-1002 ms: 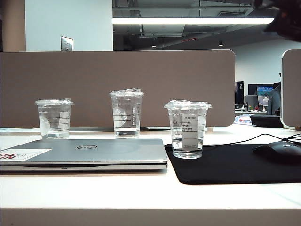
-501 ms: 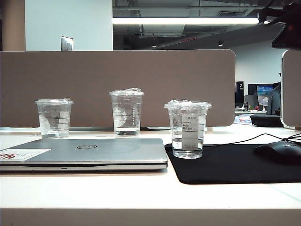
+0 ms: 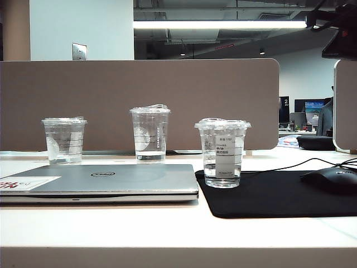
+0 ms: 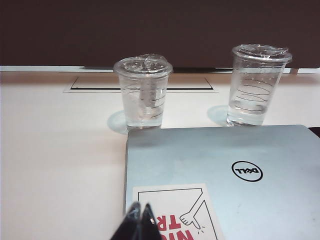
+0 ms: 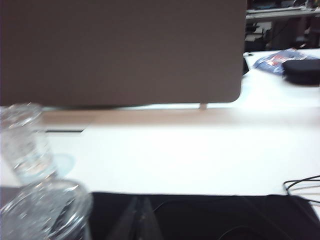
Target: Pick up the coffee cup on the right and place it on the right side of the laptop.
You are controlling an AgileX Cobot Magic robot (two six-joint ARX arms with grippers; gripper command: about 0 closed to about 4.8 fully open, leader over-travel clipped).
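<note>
The coffee cup (image 3: 223, 153), short and clear with a lid and a white label, stands upright on the black mouse mat (image 3: 279, 195), just right of the closed silver laptop (image 3: 106, 181). In the right wrist view my right gripper (image 5: 140, 204) is shut and empty above the mat, with the coffee cup (image 5: 45, 212) blurred close beside it. A dark part of the right arm (image 3: 341, 39) shows high in the exterior view. My left gripper (image 4: 140, 209) is shut and empty over the laptop (image 4: 215, 155) by its sticker corner.
Two other clear cups (image 3: 64, 140) (image 3: 149, 134) stand behind the laptop against a brown partition (image 3: 139, 103). A black mouse (image 3: 330, 180) with its cable lies on the mat's right part. A dark pouch (image 3: 315, 143) sits at the back right.
The dark part of the right arm at the top right of the exterior view has shifted a little to the right. Cups, laptop and left gripper have not moved.
</note>
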